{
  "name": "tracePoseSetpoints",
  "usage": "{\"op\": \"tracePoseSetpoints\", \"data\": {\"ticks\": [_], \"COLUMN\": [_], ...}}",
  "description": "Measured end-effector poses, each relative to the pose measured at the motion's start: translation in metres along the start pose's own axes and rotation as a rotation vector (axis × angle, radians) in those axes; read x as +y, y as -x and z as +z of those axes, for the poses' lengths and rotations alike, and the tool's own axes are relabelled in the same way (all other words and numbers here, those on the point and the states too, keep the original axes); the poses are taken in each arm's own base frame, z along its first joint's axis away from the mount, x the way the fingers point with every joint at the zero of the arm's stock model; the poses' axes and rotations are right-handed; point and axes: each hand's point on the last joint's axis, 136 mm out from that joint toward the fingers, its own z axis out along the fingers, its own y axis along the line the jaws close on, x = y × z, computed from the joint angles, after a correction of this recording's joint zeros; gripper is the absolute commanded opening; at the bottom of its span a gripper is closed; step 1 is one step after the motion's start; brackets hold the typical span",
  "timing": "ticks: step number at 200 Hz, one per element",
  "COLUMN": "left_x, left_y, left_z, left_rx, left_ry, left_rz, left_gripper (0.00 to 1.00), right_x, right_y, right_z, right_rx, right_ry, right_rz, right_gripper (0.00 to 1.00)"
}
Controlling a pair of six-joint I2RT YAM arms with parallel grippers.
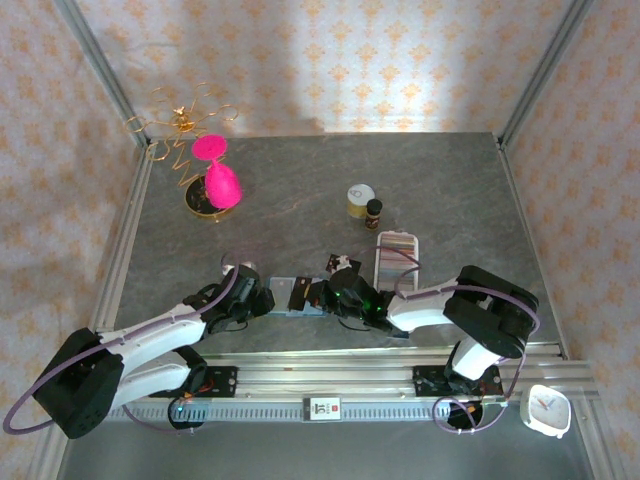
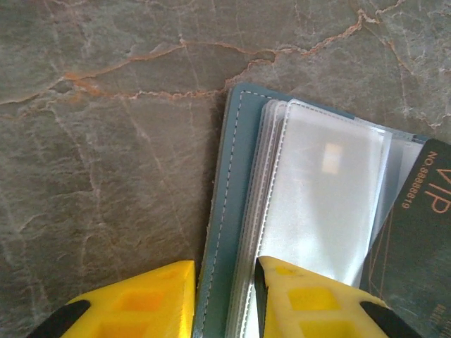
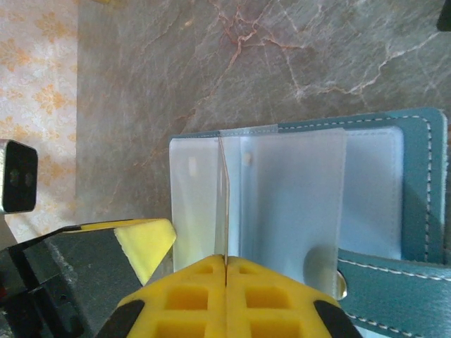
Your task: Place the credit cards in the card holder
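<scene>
The teal card holder (image 1: 292,295) lies open on the marble table between my two grippers, its clear sleeves fanned out. My left gripper (image 1: 262,298) is part open around its left edge. In the left wrist view the yellow jaws (image 2: 225,271) stand open with the stitched teal cover (image 2: 232,211) and the sleeve stack's edge between them. My right gripper (image 1: 332,297) is shut on a dark credit card (image 2: 423,239) marked VIP. In the right wrist view this card (image 3: 223,197) stands edge-on from the closed fingertips (image 3: 225,259), among the sleeves of the holder (image 3: 423,162). A left fingertip (image 3: 144,243) shows beside the sleeves.
A long white slotted tray (image 1: 396,258) with several cards stands just behind my right arm. Farther back are a small round tin (image 1: 359,200) and a dark bottle (image 1: 374,209). A pink wine glass and a gold wire stand (image 1: 185,120) occupy the back left.
</scene>
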Motion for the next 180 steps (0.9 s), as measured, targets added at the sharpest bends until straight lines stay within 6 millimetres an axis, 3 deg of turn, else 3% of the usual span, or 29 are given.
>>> {"op": "tracePoseSetpoints", "data": {"ticks": [93, 155, 180], "left_x": [-0.002, -0.002, -0.002], "left_y": [0.000, 0.000, 0.000], "left_z": [0.001, 0.002, 0.002], "left_rx": [0.002, 0.002, 0.001], "left_ry": [-0.009, -0.009, -0.010], "left_rz": [0.000, 0.000, -0.002], "left_gripper": [0.28, 0.27, 0.36], "right_x": [-0.015, -0.004, -0.004], "right_y": [-0.015, -0.014, -0.014], "right_z": [0.009, 0.015, 0.016], "right_rx": [0.070, 0.081, 0.084], "right_ry": [-0.034, -0.012, -0.012], "right_rz": [0.005, 0.003, 0.003], "right_gripper": [0.00, 0.00, 0.00]}}
